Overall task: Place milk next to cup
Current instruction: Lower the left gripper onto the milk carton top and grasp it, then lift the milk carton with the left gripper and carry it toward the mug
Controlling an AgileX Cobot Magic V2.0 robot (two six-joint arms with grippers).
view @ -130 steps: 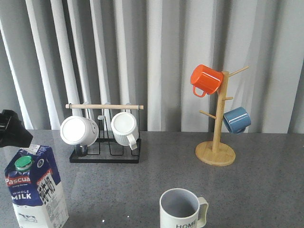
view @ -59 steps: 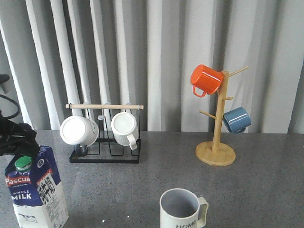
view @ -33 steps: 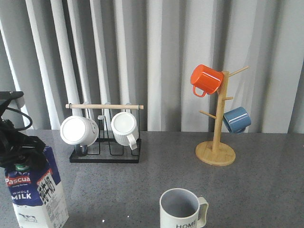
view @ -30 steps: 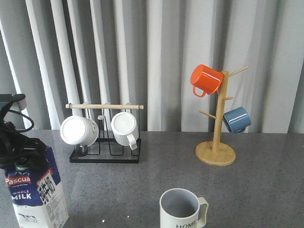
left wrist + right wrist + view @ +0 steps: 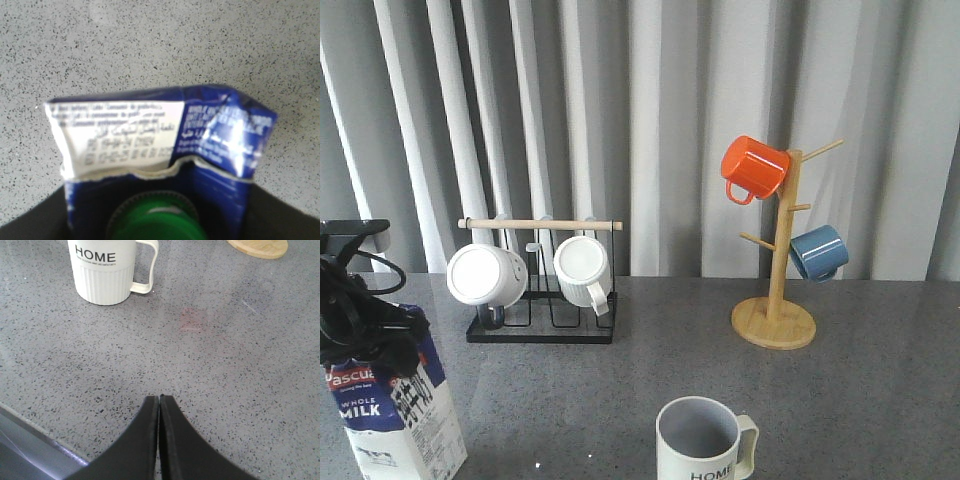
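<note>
The milk (image 5: pixel 405 420) stands at the front left of the grey table; its gable top and green cap fill the left wrist view (image 5: pixel 120 130). My left gripper (image 5: pixel 365 335) is down over the carton's top, open, with a dark finger (image 5: pixel 30 220) on each side of it (image 5: pixel 157 200); contact cannot be told. The cup (image 5: pixel 698 440), white with a grey inside, stands at the front centre, well right of the milk. It shows in the right wrist view (image 5: pixel 104 270) with its "HOME" lettering. My right gripper (image 5: pixel 159 397) is shut and empty, low over the table, apart from the cup.
A black wire rack (image 5: pixel 542 325) with two ribbed white mugs (image 5: pixel 485 275) stands at the back left. A wooden mug tree (image 5: pixel 775 322) holds an orange mug (image 5: pixel 753 168) and a blue mug (image 5: pixel 817 252) at the back right. The table's near edge (image 5: pixel 30 440) is close to my right gripper.
My left gripper has come down from above and left onto the carton's top, now hiding the cap in the front view. The carton has shifted slightly. The cup has not moved.
</note>
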